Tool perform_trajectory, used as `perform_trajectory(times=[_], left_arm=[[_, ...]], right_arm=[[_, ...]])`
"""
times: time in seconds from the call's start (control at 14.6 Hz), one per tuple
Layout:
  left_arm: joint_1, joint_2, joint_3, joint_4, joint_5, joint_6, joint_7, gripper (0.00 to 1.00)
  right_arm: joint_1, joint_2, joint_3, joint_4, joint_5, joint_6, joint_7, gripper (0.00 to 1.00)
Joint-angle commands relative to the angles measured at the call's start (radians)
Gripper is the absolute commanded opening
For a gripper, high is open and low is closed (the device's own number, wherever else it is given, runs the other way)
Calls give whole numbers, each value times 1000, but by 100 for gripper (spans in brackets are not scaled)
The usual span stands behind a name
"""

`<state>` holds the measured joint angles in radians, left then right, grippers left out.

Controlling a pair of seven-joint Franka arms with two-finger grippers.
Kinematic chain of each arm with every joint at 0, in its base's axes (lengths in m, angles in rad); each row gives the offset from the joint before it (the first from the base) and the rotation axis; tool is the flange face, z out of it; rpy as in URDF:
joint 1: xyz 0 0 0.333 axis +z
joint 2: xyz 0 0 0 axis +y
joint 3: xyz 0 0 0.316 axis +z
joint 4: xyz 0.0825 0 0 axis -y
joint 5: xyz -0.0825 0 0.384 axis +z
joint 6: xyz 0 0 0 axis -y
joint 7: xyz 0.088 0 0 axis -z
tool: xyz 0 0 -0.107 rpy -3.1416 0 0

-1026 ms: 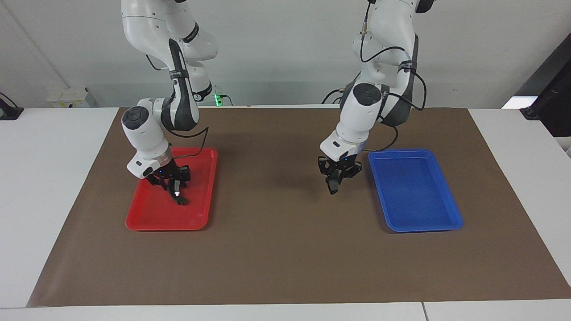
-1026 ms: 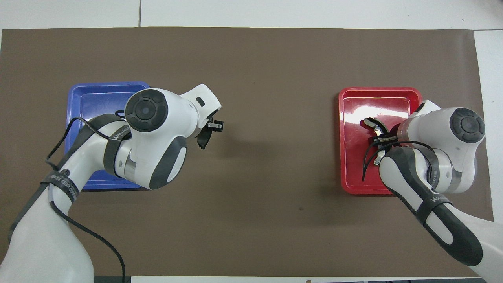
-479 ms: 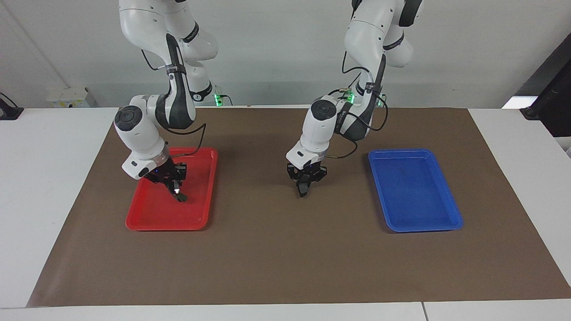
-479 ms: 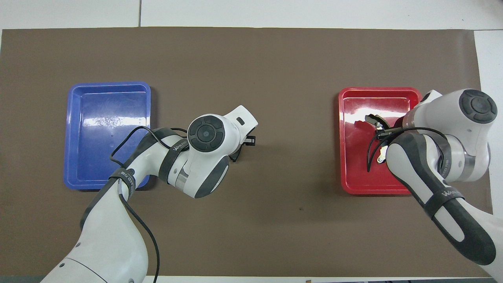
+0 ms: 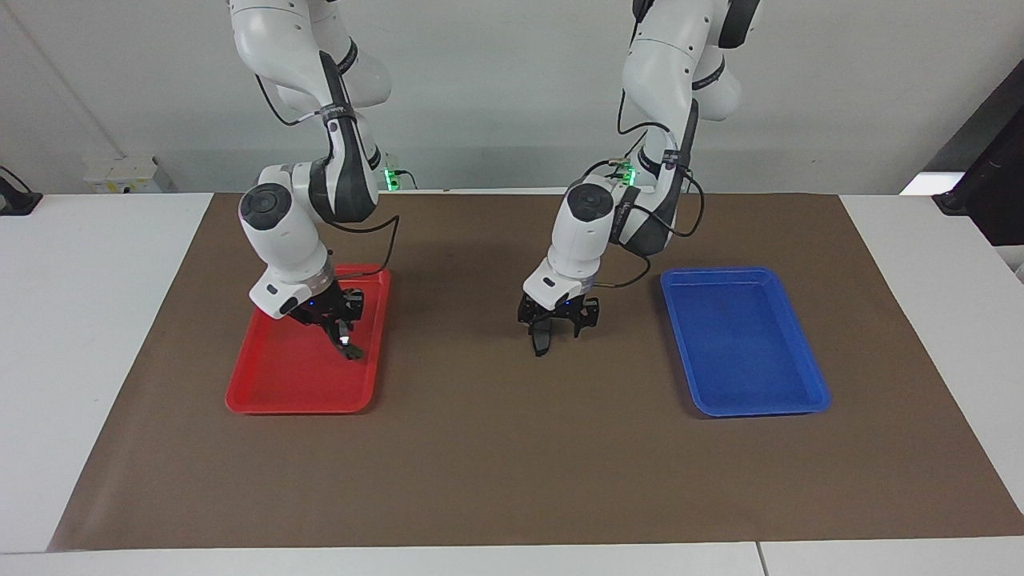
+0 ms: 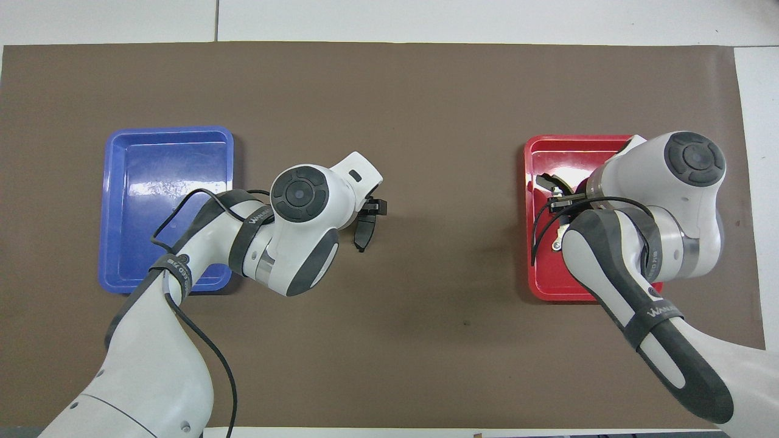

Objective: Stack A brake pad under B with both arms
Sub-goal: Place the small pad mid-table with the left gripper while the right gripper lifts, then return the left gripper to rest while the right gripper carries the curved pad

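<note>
While gripped, B [image 5: 349,350] hangs from right gripper [image 5: 342,342] over red tray [image 5: 272,392]; left gripper [image 5: 550,330] opening over bare brown mat [image 5: 496,448]; blue tray [image 5: 748,376] empty, toward left arm's end.

The facing view looks from high across the table toward me, so my arm bases stand at its top against the wall. The overhead view looks steeply down from above my end, my arms entering from its bottom. The views are half a turn apart. Both cover the whole brown mat [image 5: 512,472], the red tray [image 5: 264,396] and the blue tray [image 5: 744,352].
</note>
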<state>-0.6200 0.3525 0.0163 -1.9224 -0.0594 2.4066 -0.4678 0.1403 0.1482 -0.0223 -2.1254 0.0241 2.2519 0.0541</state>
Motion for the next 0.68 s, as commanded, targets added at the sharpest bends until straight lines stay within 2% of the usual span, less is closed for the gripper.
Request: perform_trajectory(times=[0.0,0.14,0.34,0.62], left_arm=[[83,-94,1,2,-11,-116,81,100],[152,-135,4,14,-11,-200,185,100],[288,-167,5,91,-11,-376,363,100],[457,-181,7,216,-11,-556,589,100]], right_arm=[[96,1,4,34,13,-6,189,0],[177,20,5,53,23,6,370,0],[300,100,7,155,25,3,649,0],[407,195,7,272,71,27,785,0]])
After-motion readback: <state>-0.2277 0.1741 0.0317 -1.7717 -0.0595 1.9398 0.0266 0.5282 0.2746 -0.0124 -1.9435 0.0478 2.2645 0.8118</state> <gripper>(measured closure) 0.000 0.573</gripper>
